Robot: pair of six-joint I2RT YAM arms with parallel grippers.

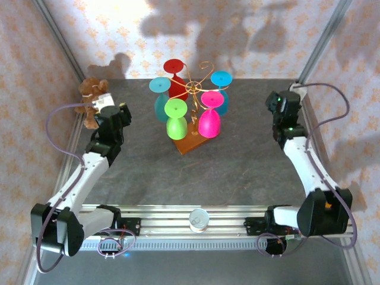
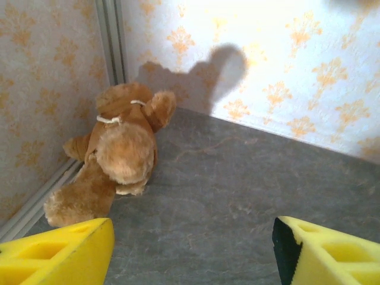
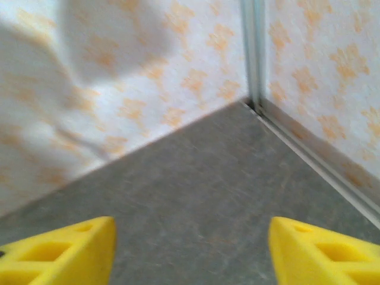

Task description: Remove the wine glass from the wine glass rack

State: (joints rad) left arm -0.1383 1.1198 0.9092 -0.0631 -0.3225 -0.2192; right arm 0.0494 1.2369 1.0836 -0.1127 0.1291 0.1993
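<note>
Wine glass rack (image 1: 193,89) stands on the table (image 1: 237,169), centre, toward the back. Five wine glasses (image 1: 176,122) hang bowl-down from its curled arms: red, two blue, green, pink. Left fingers (image 2: 65,252) spread wide, holding nothing, pointed at a teddy bear (image 2: 122,148) in the back left corner, well apart from the rack. Right fingers (image 3: 314,252) also wide, holding nothing, facing the back right corner, equally far off.
</note>
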